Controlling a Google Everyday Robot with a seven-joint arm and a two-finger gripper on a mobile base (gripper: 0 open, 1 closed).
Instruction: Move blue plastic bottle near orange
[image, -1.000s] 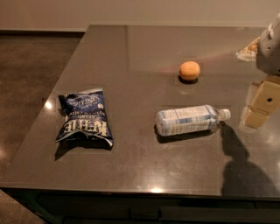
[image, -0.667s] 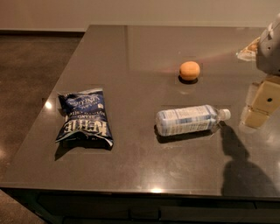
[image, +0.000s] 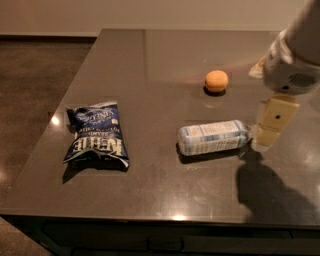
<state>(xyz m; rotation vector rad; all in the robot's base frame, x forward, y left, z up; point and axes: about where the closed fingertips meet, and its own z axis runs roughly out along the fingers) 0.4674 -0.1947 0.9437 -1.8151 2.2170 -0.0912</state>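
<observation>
We take this for a break room or kitchenette in an office. A dark, glossy counter (image: 150, 60) stands on a polished brown floor (image: 35, 100), with a plain pale wall (image: 125, 12) behind. Snack things lie on it: a chip bag (image: 96, 135), an orange (image: 216, 80) and a water bottle (image: 212, 137). The robot's gripper (image: 272, 125) hangs over the counter's right side, just beside the bottle's cap end.

The blue plastic bottle (image: 214, 137), centre right of the frame, is clear with a pale blue-and-white label. The orange (image: 216, 80), above it, is plain bright orange. The chip bag (image: 96, 134), at left, is dark blue with white lettering. The table (image: 150, 190) is glossy dark grey-brown. The gripper (image: 272, 125), at the right edge, is cream-tan under a white-grey wrist (image: 290, 75).
</observation>
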